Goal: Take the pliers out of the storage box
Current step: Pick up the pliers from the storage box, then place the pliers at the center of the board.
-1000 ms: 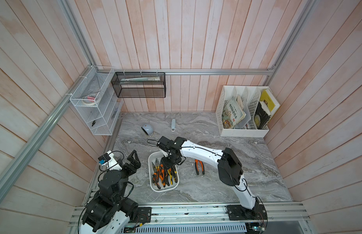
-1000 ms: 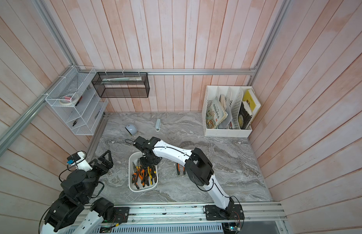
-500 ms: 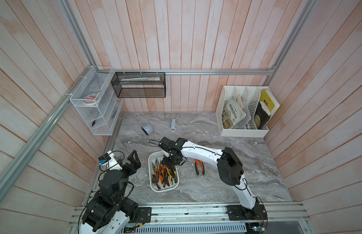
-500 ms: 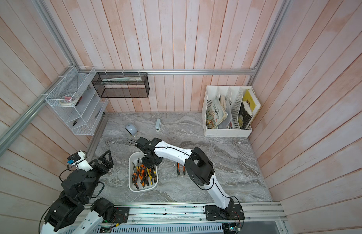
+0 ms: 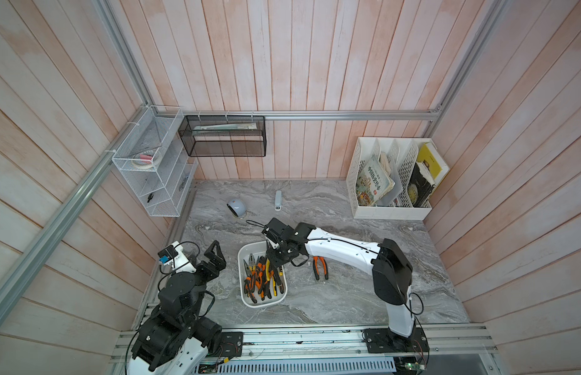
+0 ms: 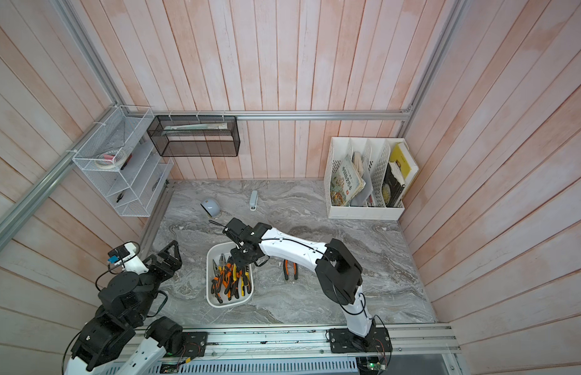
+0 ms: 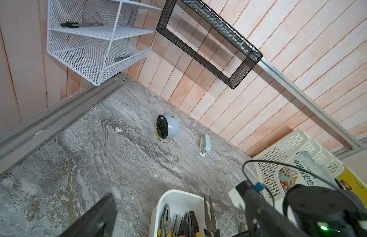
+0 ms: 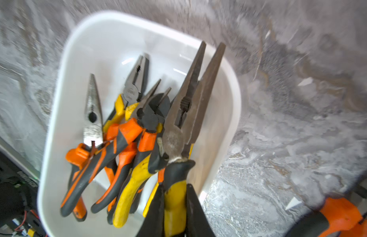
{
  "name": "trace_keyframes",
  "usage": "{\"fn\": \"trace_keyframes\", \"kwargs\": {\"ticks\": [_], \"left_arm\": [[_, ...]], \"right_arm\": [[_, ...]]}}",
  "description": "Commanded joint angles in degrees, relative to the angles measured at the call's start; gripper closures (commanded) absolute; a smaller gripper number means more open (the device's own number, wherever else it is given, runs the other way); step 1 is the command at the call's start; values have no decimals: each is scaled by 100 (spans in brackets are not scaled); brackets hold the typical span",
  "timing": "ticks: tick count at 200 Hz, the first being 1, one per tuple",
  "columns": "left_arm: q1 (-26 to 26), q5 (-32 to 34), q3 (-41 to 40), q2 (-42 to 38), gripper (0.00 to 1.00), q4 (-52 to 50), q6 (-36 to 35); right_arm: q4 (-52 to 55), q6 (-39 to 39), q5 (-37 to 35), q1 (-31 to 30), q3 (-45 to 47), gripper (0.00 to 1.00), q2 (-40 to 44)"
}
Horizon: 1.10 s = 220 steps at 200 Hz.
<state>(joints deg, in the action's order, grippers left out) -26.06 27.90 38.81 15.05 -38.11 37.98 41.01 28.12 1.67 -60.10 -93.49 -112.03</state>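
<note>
R gripper (image 8: pixel 175 190) clamps yellow-handled pliers (image 8: pixel 175 139) at right wall of box (image 5: pixel 264 302) (other pliers (image 5: pixel 258 279) heaped inside; loose pair (image 5: pixel 320 268) on table (image 5: pixel 347 292), right of box). L gripper (image 5: pixel 209 258) wide open, left of box.

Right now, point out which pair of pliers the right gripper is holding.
The long-nosed pliers with yellow-and-black handles and rusty brown jaws. The right gripper clamps one of its handles, while the other pliers lie loose in the storage box.
</note>
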Motion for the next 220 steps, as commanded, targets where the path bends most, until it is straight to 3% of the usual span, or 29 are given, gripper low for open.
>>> {"fn": "trace_keyframes", "kwargs": {"ticks": [1, 48, 122, 150, 220], "left_arm": [[-63, 99, -35, 0, 0, -8, 6], [-67, 108, -32, 11, 0, 2, 8], [-69, 84, -46, 116, 0, 17, -9], [-70, 66, -32, 166, 0, 8, -7], [-75, 84, -28, 148, 0, -37, 35]], "right_arm": [[-752, 98, -234, 123, 353, 100, 642], [-649, -69, -471, 716, 1588, 100, 1794], [960, 93, -1586, 2185, 3268, 100, 3607], [1208, 216, -1589, 2723, 3658, 100, 3758], [150, -250, -1565, 2747, 3944, 100, 2879]]}}
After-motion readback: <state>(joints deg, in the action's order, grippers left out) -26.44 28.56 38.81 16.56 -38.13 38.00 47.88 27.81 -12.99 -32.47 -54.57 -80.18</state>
